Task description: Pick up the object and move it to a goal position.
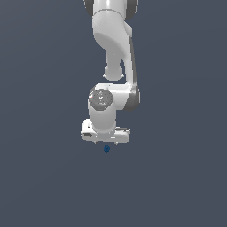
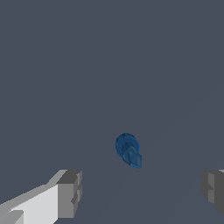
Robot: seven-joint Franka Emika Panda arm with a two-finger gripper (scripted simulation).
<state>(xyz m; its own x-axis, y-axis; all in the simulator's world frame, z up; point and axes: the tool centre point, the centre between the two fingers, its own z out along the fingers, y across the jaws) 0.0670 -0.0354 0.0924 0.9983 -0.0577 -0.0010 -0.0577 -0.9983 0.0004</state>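
Risk at the grasp stage, read across the wrist view from one fingertip to the other. Grey fingertip pad [image 2: 70, 194] at one edge, on a white finger body. Then bare grey floor [image 2: 87, 65]. Then the object [image 2: 128, 150], a tiny dark blue piece with a rounded end and a blockier, paler tip, lying on the floor between the two fingers but not centred, and apparently ahead of the line joining the pads. Then more floor, then the second pad at the far edge, only partly in frame. Gripper [image 2: 142, 190] released, jaws spread wide, nothing held.

Exterior view: white arm [image 1: 113, 40] reaching down from above, wrist and hand low, blue object just beneath the hand near its middle, apparently not touching.

Likely trouble: closing from this pose could catch only the object's end, or miss it, since it sits off the pad line. Could also roll or pivot under a one-sided push, given the rounded end. Descending too far could jam fingertips into the floor. No goal marker visible, so target position unknown from here.
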